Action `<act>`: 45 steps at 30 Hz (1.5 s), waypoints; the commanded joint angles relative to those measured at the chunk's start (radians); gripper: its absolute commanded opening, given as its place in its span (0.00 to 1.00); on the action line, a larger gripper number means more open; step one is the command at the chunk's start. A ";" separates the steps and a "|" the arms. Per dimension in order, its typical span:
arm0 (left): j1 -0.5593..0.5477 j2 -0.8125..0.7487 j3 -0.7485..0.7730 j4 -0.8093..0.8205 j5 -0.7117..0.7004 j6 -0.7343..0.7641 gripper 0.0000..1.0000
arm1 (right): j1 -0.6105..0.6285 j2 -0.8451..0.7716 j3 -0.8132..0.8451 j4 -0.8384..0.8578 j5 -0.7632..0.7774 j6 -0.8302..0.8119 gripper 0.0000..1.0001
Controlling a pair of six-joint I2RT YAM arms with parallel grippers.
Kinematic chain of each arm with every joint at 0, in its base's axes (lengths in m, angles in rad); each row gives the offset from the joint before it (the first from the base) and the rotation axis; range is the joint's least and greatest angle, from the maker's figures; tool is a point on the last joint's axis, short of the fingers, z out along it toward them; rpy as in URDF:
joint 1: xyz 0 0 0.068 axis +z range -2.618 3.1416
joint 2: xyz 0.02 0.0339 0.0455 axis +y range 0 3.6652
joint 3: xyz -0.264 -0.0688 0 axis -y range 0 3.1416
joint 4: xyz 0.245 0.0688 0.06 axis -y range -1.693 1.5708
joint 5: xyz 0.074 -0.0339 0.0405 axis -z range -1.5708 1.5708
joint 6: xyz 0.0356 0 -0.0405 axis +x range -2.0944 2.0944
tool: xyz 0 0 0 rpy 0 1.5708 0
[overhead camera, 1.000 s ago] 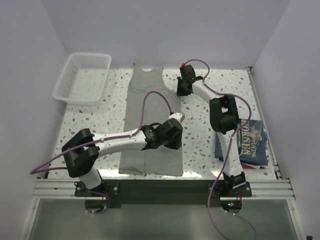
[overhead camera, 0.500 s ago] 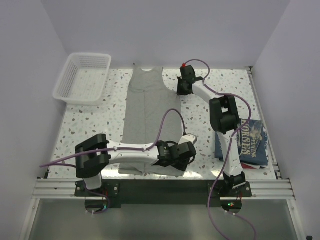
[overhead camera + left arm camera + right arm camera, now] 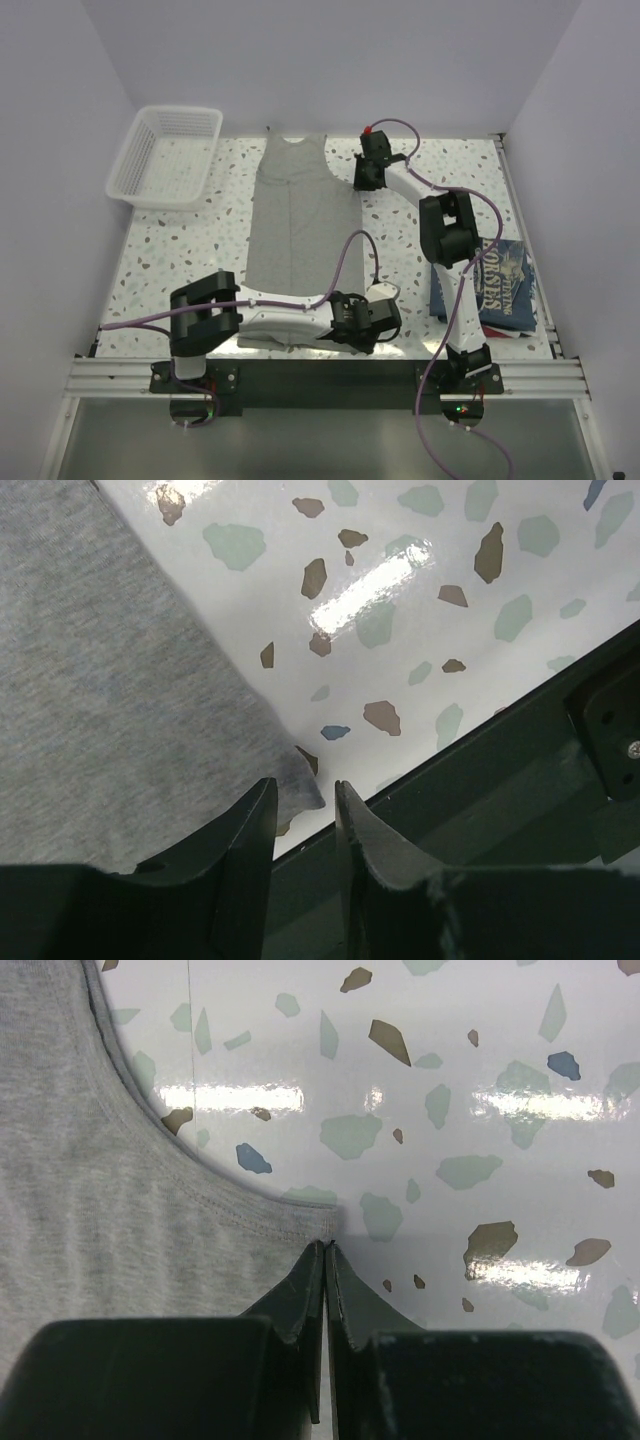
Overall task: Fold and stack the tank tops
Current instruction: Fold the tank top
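The light grey tank top (image 3: 295,215) lies flat and lengthwise on the middle of the table, neck at the far end. My left gripper (image 3: 303,783) is open at the near table edge, and the top's near right hem corner (image 3: 300,780) lies between its jaws. My right gripper (image 3: 328,1246) is shut on the edge of the grey top (image 3: 120,1220), at the foot of its right armhole. From above, this gripper (image 3: 362,182) sits at the top's far right side. A folded navy tank top (image 3: 500,278) with white lettering lies at the right, with a red edge (image 3: 515,334) showing beneath it.
A white mesh basket (image 3: 130,150) stands at the far left corner. The dark front rail (image 3: 520,740) runs just on the near side of the left gripper. Both arms' purple cables loop over the table.
My left arm has swung from the middle of the grey top down to its near right hem corner. My right gripper has closed at the armhole edge and stayed in place.
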 commanded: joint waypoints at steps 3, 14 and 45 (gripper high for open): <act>-0.019 0.016 0.046 -0.018 -0.023 -0.019 0.32 | -0.002 -0.016 -0.020 -0.008 0.020 0.009 0.02; -0.022 0.061 0.057 -0.015 -0.014 -0.014 0.28 | -0.005 -0.008 -0.022 -0.003 0.009 0.016 0.02; -0.037 -0.249 -0.141 0.214 -0.063 -0.063 0.00 | -0.114 -0.103 -0.100 0.009 0.041 0.097 0.00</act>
